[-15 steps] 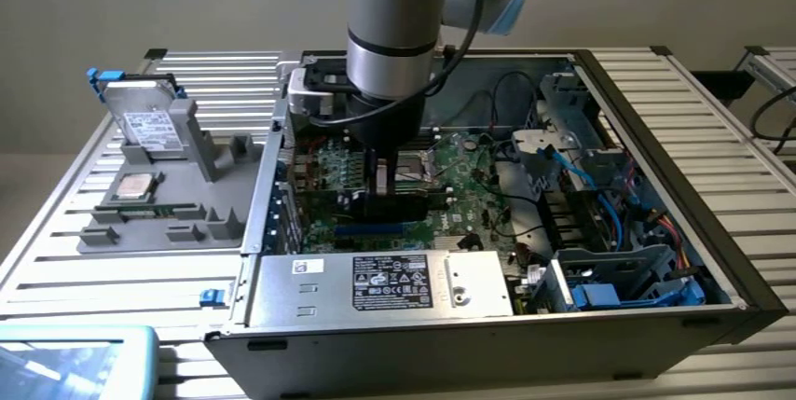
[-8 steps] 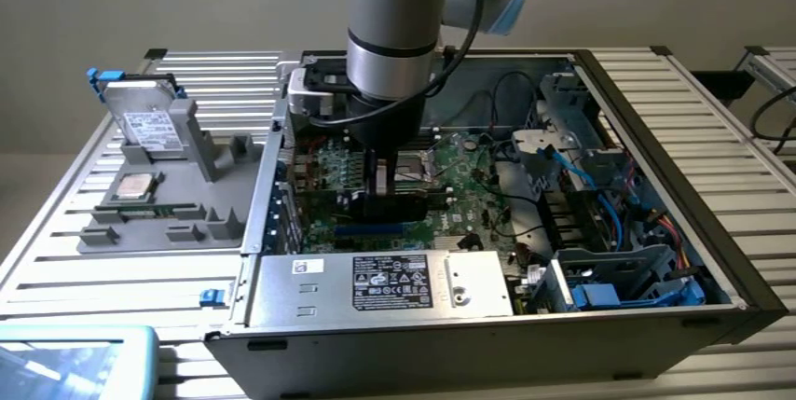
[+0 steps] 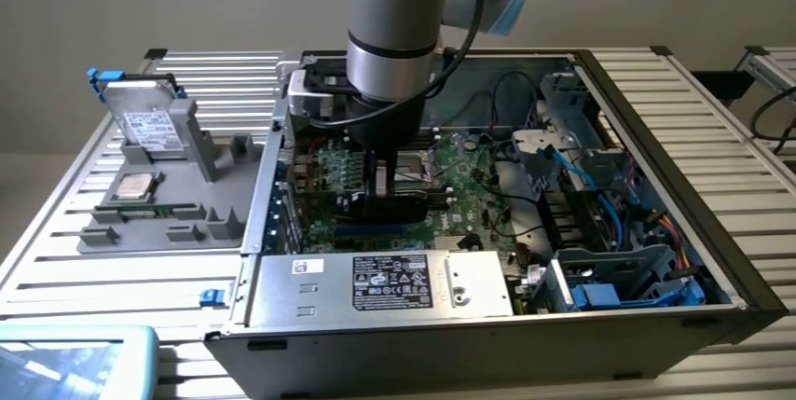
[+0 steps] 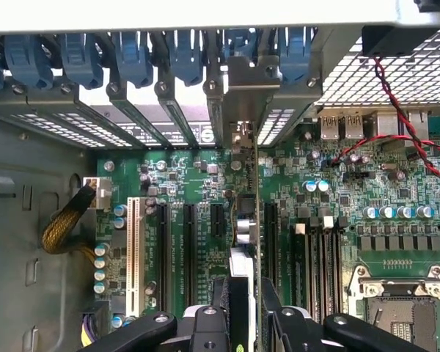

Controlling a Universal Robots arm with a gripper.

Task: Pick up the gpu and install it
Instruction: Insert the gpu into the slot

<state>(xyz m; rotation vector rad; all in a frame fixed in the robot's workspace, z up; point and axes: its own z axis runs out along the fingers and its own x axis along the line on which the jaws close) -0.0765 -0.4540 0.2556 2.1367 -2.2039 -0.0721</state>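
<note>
gpu (image 4: 243, 227) edge-on over motherboard (image 4: 337, 213), wrist view | end effector (image 4: 246, 317) pinching it | exterior: inside case (image 3: 498, 353)

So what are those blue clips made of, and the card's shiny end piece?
The blue clips look like smooth moulded plastic: solid colour, soft sheen. The gpu's end bracket looks like bare metal: silvery grey, thin, folded edges, probably steel.

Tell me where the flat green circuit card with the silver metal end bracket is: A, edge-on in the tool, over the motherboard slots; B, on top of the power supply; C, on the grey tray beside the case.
A: the green circuit card stands edge-on in the tool, over the black slots of the green motherboard.
</note>
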